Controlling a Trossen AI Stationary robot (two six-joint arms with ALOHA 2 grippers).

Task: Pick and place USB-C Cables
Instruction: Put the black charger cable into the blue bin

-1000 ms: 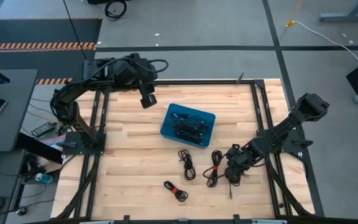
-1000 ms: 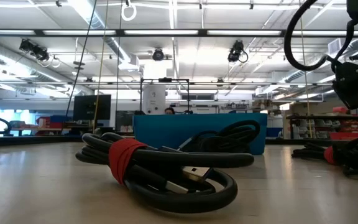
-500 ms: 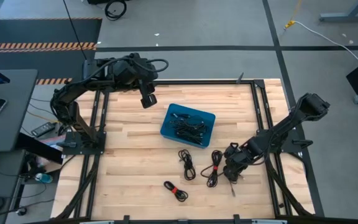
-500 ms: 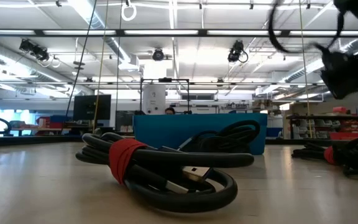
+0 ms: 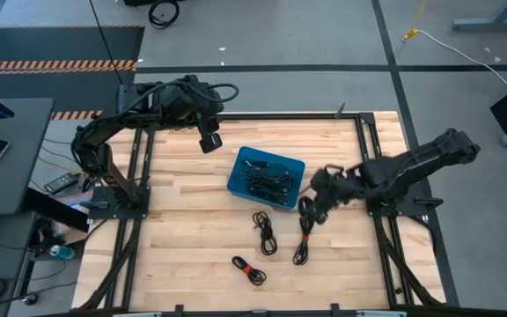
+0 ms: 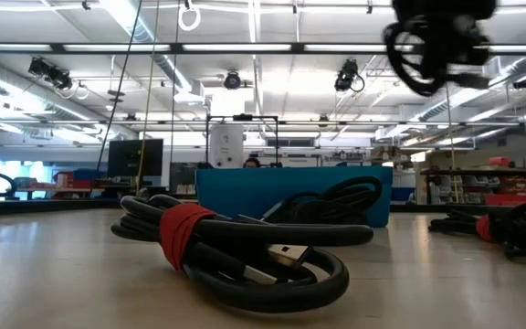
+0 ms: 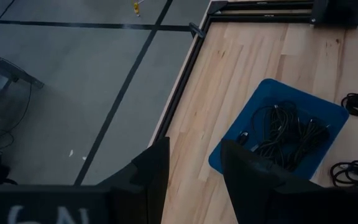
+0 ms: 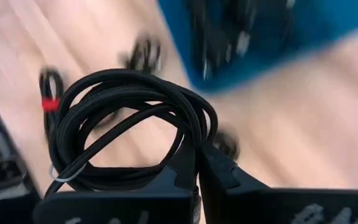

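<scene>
Right wrist view: right gripper point(image 8: 197, 163) pinches a looped, braided black USB-C cable point(image 8: 123, 118) beside the blue bin point(image 5: 266, 176); left gripper point(image 7: 191, 168) gapes.

R gripper point(image 5: 313, 195) w/ a coiled USB-C cable point(image 8: 126, 118) clamped in its jaws has swung up off the bench's front-right area to beside the blue bin point(image 5: 240, 162), arm now stretched out toward the middle.
</scene>
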